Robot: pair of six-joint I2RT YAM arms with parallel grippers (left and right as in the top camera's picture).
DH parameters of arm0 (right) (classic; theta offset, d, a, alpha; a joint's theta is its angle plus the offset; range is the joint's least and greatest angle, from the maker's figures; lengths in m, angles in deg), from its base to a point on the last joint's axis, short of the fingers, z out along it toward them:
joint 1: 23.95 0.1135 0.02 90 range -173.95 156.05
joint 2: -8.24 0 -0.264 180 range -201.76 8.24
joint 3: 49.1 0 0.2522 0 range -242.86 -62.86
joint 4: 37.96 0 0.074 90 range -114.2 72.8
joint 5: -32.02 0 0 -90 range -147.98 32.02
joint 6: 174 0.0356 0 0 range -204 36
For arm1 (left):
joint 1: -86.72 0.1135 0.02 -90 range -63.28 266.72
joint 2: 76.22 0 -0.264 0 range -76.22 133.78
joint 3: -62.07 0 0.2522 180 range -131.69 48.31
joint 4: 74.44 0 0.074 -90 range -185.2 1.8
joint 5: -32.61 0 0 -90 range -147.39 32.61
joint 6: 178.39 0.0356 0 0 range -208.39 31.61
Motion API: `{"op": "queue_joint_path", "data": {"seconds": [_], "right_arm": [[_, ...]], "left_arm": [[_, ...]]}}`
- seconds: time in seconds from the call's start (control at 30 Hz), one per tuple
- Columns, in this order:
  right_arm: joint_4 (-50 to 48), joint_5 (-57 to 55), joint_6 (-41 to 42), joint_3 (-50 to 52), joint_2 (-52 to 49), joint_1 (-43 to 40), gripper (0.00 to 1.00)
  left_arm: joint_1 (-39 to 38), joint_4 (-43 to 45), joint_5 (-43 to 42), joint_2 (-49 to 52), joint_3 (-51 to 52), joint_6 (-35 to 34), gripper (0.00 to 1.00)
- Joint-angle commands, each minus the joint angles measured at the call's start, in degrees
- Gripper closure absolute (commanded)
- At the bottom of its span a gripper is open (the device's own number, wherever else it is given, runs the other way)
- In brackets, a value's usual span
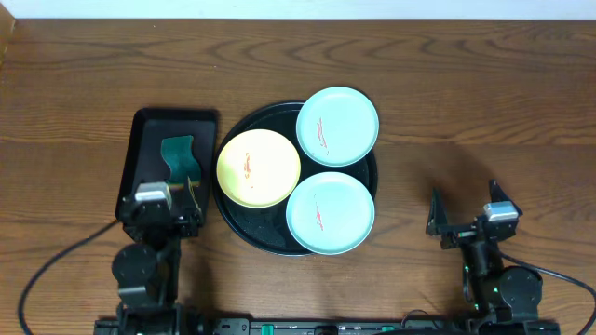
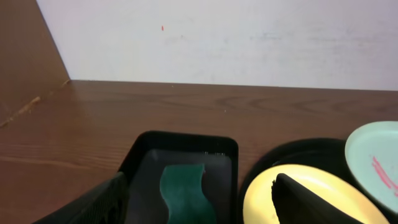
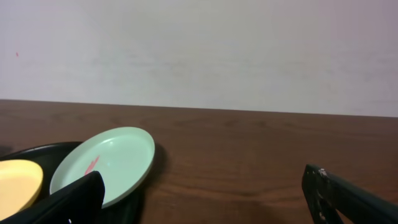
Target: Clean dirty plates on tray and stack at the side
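The round black tray (image 1: pixel 244 231) holds three plates, each with a reddish smear. The yellow plate (image 1: pixel 258 167) lies at its left. One turquoise plate (image 1: pixel 337 126) lies at the back right, the other turquoise plate (image 1: pixel 330 212) at the front right. My left gripper (image 1: pixel 168 207) is open and empty, over the near end of the rectangular tray. In the left wrist view its fingers (image 2: pixel 199 202) frame the green sponge (image 2: pixel 185 194). My right gripper (image 1: pixel 463 216) is open and empty over bare table right of the tray. The right wrist view shows the back turquoise plate (image 3: pixel 106 163).
A smaller rectangular black tray (image 1: pixel 149 140) stands left of the round tray with a wavy green sponge (image 1: pixel 177 156) in it. Bare wooden table lies behind the trays and to the right. A pale wall rises behind the table.
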Motion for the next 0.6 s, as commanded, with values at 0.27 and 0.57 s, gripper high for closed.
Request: {"op": "queue_joint_path", "data": {"seconds": [0.27, 0.57], "right_arm": [[3.7, 3.0, -0.6, -15.9, -19.8, -0.7, 0.01], [20.1, 7.9, -0.6, -39.3, -44.1, -0.7, 0.01]], "left_arm": [[0.0, -9.7, 0.4, 17.1, -19.1, -2.7, 0.26], [0.0, -33.2, 0.4, 33.8, -41.8, -2.7, 0.26]]}}
